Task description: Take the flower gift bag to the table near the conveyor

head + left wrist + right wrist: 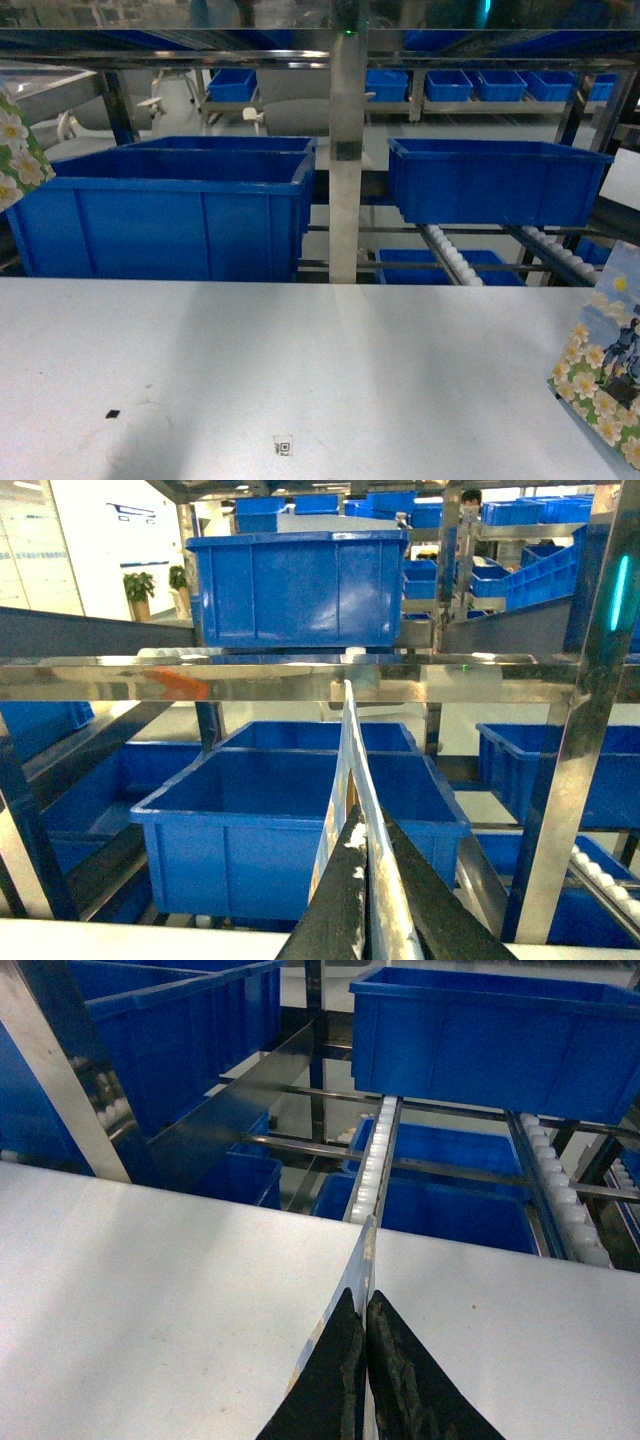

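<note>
Two flower gift bags show in the head view — one at the left edge [18,150], raised above table level, and one at the right edge [605,375], low over the white table [300,370]. Both are cut off by the frame.

Left gripper [365,880]: dark fingers pressed together on a thin bag edge, seen edge-on, rising upright in front of the blue bins [300,820] and the steel frame. Right gripper [365,1360]: fingers pinched on the top edge of the other bag, edge-on again, with the tabletop spread on both sides and the conveyor [375,1150] rollers just beyond the table's far edge.

Step, as I read it: carry and place. The right bag looks at or near the table; I cannot tell whether its base is touching. The left bag looks not yet down.

Next move likely calls for lowering straight until the base sits flat, then spreading the fingers without tipping the bag — a thin upright bag topples easily.

Orientation: in the wrist views each bag's thin edge points away from the camera toward the racks. In the head view the right bag leans, printed face toward the camera, its long axis roughly vertical.
</note>
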### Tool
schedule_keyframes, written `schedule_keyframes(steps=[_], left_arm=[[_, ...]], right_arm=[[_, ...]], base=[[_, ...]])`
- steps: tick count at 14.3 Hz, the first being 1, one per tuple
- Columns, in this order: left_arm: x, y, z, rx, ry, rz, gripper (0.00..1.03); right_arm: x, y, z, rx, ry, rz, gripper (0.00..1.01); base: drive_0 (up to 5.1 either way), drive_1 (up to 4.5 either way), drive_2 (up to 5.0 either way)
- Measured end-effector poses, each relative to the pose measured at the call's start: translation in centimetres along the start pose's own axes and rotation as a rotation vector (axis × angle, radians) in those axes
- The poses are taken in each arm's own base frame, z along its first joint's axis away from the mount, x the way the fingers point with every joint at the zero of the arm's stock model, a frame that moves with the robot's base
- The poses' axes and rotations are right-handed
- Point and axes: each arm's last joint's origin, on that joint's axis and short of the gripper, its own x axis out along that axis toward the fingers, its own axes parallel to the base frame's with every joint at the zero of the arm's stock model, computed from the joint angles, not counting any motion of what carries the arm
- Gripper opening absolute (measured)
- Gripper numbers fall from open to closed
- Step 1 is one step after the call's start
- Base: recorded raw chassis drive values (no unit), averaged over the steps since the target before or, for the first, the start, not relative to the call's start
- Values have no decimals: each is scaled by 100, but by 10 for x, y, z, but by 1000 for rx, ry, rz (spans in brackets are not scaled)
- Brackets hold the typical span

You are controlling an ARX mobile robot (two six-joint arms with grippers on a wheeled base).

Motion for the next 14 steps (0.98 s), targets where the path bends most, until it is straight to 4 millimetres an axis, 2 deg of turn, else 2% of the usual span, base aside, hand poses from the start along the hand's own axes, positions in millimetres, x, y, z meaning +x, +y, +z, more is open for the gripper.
schedule_keyframes(steps=[3,6,10,11,14], left_arm=[[0,0,0,0,0,0,2],[0,0,0,-1,0,0,2],[0,0,0,-1,-1,0,2],[0,0,0,-1,-1,0,2],[0,0,0,-1,-1,0,2]], right_arm=[[3,9,-3,-7,-14,5,3],[0,23,-7,-1,-5,17,41],[-22,35,21,-14,-113,-48,94],[-30,40,24,-11,-125,-67,99],[-60,39,44,30,-180,-147,98]], base=[[0,0,0],[0,0,0],[0,0,0],[0,0,0],[0,0,0]])
